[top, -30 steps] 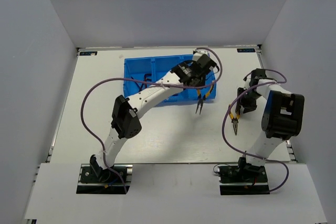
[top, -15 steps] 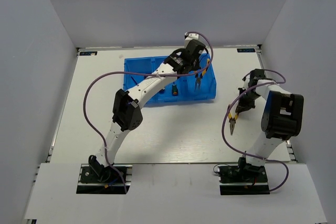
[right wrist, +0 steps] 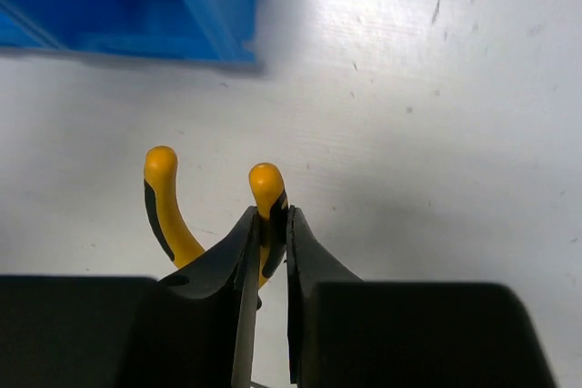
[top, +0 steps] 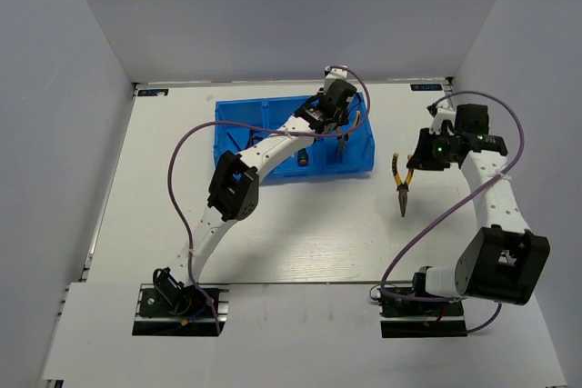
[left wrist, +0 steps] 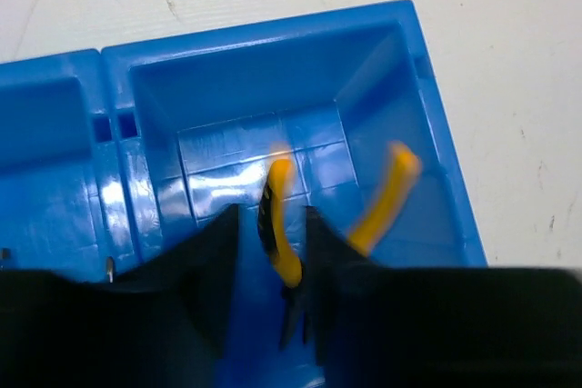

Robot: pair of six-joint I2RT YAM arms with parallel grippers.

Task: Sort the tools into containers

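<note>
**Tech:** How will those pliers handle?

**Me:** Stiff steel, I judge, and heavier at the nose than at the handles. The yellow sleeves look rubbery, so they should give my pads some bite. Nothing fragile there. The catch is the hinge. Taken by one handle, the tool can swing and its other handle splays out. A hold across both handles near the pivot would be steadier.

**Tech:** What is your left side doing?

**Me:** My left pincer [left wrist: 271,233] hangs over the right-end compartment of the blue bin [left wrist: 436,134]. The first pliers [left wrist: 389,197] are there too. One yellow handle stands between my fingers and the other sticks out free to the right. The jaws are narrow. There is a sliver of blue between one finger and the handle, so I cannot tell whether they pinch it or merely flank it.

**Tech:** And the right?

**Me:** My right pincer [right wrist: 273,215] is closed nearly tight on one handle of the second pliers [right wrist: 164,197], up near its rounded end. The other handle curves away free. That pair sits to the right of the bin, clear of it, over the bare tabletop [right wrist: 436,134]. Its nose points toward my bases. I would carry it slowly, since a one-handle hold could let it pivot.
</note>
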